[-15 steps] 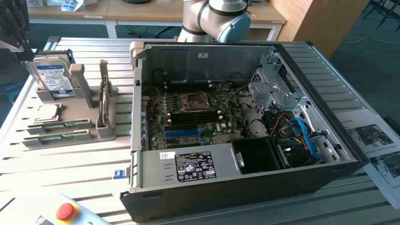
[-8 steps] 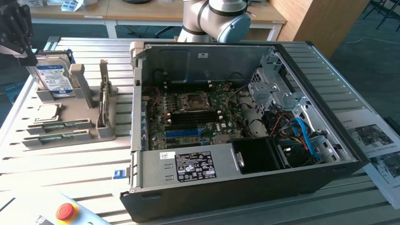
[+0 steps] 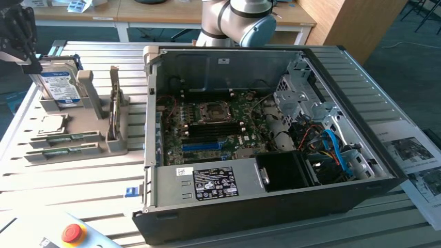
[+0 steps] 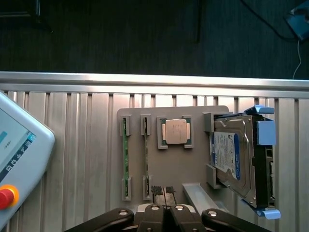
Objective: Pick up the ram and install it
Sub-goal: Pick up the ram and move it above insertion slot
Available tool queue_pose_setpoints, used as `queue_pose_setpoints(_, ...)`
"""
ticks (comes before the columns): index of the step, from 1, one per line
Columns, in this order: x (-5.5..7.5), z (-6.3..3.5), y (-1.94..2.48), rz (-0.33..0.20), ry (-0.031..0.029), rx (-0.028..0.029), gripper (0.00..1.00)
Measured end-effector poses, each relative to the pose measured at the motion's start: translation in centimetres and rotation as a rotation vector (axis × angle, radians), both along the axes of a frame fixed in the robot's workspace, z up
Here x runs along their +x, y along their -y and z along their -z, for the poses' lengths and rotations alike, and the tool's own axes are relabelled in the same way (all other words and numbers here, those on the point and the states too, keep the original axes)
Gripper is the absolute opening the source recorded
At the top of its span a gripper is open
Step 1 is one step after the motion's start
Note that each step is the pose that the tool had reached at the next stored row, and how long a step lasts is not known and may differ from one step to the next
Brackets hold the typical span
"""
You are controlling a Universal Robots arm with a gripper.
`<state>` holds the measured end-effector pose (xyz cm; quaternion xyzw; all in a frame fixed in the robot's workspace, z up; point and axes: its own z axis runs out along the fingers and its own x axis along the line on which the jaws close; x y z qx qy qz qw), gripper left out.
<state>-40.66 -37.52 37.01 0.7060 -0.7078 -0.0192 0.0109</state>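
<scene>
Two ram sticks lie on edge in slots of a grey holder on the exterior view's left. In the wrist view they are thin green strips side by side. My gripper hangs above the holder with its two ribbed fingertips pressed together and nothing between them. They hover well above the ram sticks. In the exterior view the gripper is the dark body at the far left, over the hard drive end of the holder.
The holder also carries a CPU, a blue-labelled hard drive and an upright expansion card. An open computer case with its motherboard fills the middle. A pendant with a red button lies at the front.
</scene>
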Motion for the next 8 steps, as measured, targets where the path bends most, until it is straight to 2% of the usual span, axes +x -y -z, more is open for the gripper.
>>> queue_pose_setpoints(3, 0.00, 0.00, 0.00, 0.000, 0.0057, 0.0001, 0.11)
queue_pose_setpoints(8, 0.00, 0.04, 0.00, 0.000, 0.0061, 0.0001, 0.11)
